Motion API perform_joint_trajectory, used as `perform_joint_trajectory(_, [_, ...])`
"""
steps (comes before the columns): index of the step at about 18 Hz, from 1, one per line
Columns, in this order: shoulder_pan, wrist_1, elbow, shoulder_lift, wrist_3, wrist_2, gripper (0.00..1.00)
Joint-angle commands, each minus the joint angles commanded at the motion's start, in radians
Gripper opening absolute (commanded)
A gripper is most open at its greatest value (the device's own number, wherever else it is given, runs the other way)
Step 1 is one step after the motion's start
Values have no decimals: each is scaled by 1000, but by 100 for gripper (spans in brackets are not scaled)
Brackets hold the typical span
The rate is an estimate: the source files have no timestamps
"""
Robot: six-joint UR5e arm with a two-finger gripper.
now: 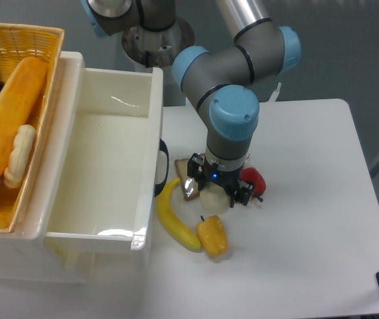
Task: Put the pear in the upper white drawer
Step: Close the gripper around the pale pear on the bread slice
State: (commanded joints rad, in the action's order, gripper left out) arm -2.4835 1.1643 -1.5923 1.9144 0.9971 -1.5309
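Observation:
The pear (215,200), pale cream-white and roundish, is just right of the drawer. My gripper (216,195) points straight down over it, with a finger on each side of the fruit; whether the fingers press on it I cannot tell. The upper white drawer (146,166) is a large glossy white bin, pulled open on the left, with a dark handle (162,167) on its front wall facing the gripper. Its inside shows nothing in it.
A banana (176,216) and a yellow pepper (213,236) lie just in front of the pear. A red fruit (255,179) lies to the right of the gripper in the picture. A brown piece (184,174) lies to the left of it. A wicker basket (43,46) with food stands at far left.

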Motion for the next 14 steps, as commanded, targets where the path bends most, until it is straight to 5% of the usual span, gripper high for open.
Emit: perform_joint_trajectory(14, [-37,6,41,-34,-152,25,58])
